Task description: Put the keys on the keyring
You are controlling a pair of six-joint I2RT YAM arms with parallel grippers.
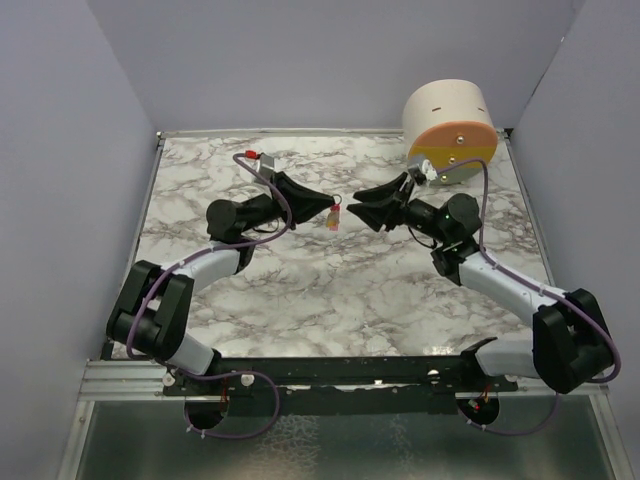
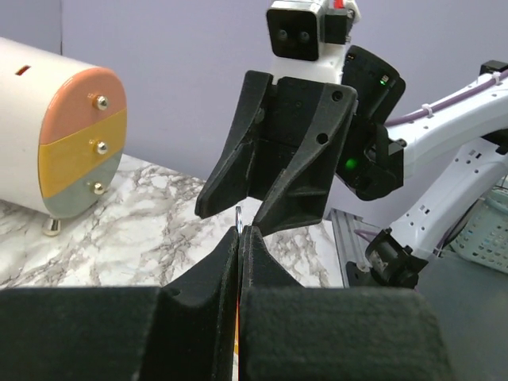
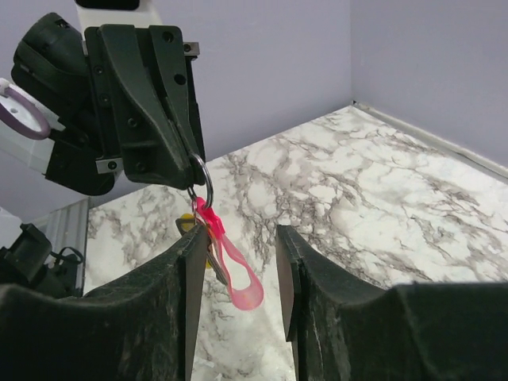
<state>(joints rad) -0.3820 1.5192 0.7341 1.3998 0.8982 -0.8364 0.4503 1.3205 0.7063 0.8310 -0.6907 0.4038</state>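
Right claw (image 3: 240,236) parted — pink key (image 3: 232,268) dangles, hidden from left wrist.

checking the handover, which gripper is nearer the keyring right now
Left. The left gripper is shut on the keyring, pinching it at its tip. The right gripper stands open just short of the ring; the pink key hanging from it shows between the jaws.

The table (image 1: 350,290) is showing white marble with grey veining. The cylinder (image 1: 450,125) is showing a cream body and a face banded orange, yellow and grey. The left tool (image 1: 328,204) and right tool (image 1: 363,206) are showing matte black, the key (image 3: 234,274) is glowing magenta, and the keyring (image 3: 202,171) is shining silver.
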